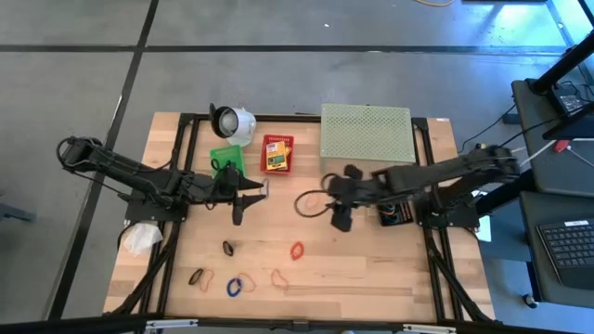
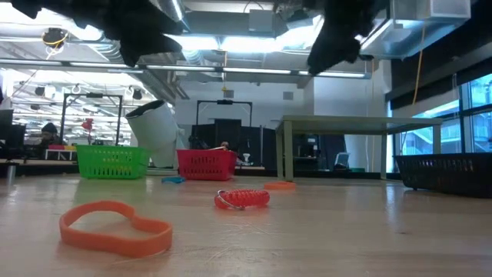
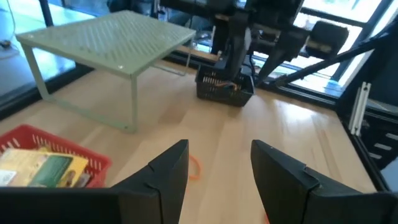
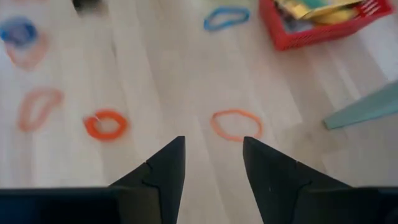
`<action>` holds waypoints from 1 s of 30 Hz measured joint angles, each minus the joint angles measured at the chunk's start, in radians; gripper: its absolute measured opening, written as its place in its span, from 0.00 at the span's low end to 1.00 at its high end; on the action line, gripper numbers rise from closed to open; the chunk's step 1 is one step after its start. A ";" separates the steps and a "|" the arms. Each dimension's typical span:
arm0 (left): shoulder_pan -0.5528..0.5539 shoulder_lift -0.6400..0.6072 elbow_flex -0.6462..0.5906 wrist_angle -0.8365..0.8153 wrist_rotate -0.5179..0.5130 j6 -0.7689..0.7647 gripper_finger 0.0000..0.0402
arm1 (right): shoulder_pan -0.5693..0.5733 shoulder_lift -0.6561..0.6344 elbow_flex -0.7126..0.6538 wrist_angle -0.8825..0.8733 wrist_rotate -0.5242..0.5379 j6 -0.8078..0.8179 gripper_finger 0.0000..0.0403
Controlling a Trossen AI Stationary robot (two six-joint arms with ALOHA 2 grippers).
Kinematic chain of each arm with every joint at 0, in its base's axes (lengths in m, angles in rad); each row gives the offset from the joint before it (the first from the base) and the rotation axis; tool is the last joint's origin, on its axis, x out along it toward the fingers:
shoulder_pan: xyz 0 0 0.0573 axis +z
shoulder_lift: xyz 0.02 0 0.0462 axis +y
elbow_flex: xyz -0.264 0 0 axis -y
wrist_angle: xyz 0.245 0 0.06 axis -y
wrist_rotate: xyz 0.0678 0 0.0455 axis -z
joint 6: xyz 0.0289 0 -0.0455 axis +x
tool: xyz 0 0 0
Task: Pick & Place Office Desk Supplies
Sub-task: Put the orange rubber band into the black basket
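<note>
Both the left gripper and the right gripper stand part open, empty, above the table. Just ahead of the right one lies an orange band; two baskets, red and green, sit beyond the left.

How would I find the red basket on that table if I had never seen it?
Start at the big pale green perforated shelf at the table's far edge. Just beside it, towards the left arm's side, sits the red basket with a yellow-and-green crayon box inside. Its neighbour on the other side is a green basket; only the red one shows that yellow box.
</note>
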 joint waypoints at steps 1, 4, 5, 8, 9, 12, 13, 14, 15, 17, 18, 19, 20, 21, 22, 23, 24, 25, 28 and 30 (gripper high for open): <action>0.000 0.000 0.000 -0.007 0.001 -0.007 0.42 | -0.009 0.040 0.029 -0.022 -0.015 -0.024 0.40; 0.000 0.000 0.000 -0.030 0.001 -0.013 0.42 | -0.035 0.148 0.103 -0.083 -0.060 -0.071 0.40; 0.000 0.000 0.000 -0.038 0.001 -0.013 0.42 | -0.042 0.179 0.120 -0.087 -0.082 -0.083 0.40; 0.000 0.000 0.000 -0.057 0.001 -0.013 0.42 | -0.053 0.259 0.159 -0.092 -0.144 -0.137 0.40; 0.000 0.000 0.000 -0.065 0.001 -0.012 0.42 | -0.056 0.281 0.169 -0.090 -0.147 -0.154 0.40; 0.000 0.000 0.000 -0.076 0.001 -0.012 0.42 | -0.071 0.335 0.184 -0.091 -0.151 -0.185 0.40; 0.000 0.000 0.000 -0.080 0.001 -0.012 0.42 | -0.079 0.350 0.185 -0.090 -0.151 -0.196 0.40; 0.000 0.000 0.000 -0.082 0.001 -0.012 0.42 | -0.087 0.363 0.185 -0.089 -0.150 -0.210 0.40; 0.000 0.000 0.000 -0.082 0.001 -0.012 0.42 | -0.095 0.377 0.185 -0.090 -0.151 -0.227 0.40; 0.000 0.000 0.000 -0.081 0.001 -0.011 0.42 | -0.109 0.403 0.185 -0.087 -0.165 -0.258 0.40; 0.000 0.000 0.000 -0.081 0.001 -0.010 0.42 | -0.115 0.416 0.185 -0.083 -0.173 -0.270 0.40; 0.000 0.000 0.000 -0.081 0.001 -0.008 0.42 | -0.119 0.429 0.185 -0.073 -0.177 -0.283 0.40; 0.000 0.000 0.000 -0.081 0.001 -0.003 0.42 | -0.124 0.440 0.185 -0.064 -0.177 -0.297 0.40; 0.000 0.000 0.000 -0.081 0.001 -0.002 0.42 | -0.128 0.450 0.185 -0.064 -0.177 -0.311 0.40; 0.000 0.000 0.000 -0.081 0.002 -0.002 0.42 | -0.132 0.461 0.185 -0.063 -0.177 -0.321 0.40; 0.000 0.000 0.000 -0.081 0.002 -0.002 0.42 | -0.135 0.471 0.185 -0.060 -0.177 -0.330 0.40; 0.000 0.000 0.000 -0.081 0.003 -0.002 0.42 | -0.138 0.479 0.185 -0.058 -0.180 -0.335 0.40; 0.000 0.000 0.000 -0.081 0.003 -0.002 0.42 | -0.140 0.487 0.185 -0.052 -0.189 -0.339 0.40; 0.000 0.000 0.000 -0.081 0.005 -0.002 0.42 | -0.146 0.506 0.185 -0.016 -0.206 -0.353 0.40; 0.000 0.000 0.000 -0.080 0.008 -0.001 0.42 | -0.151 0.521 0.185 0.001 -0.225 -0.362 0.40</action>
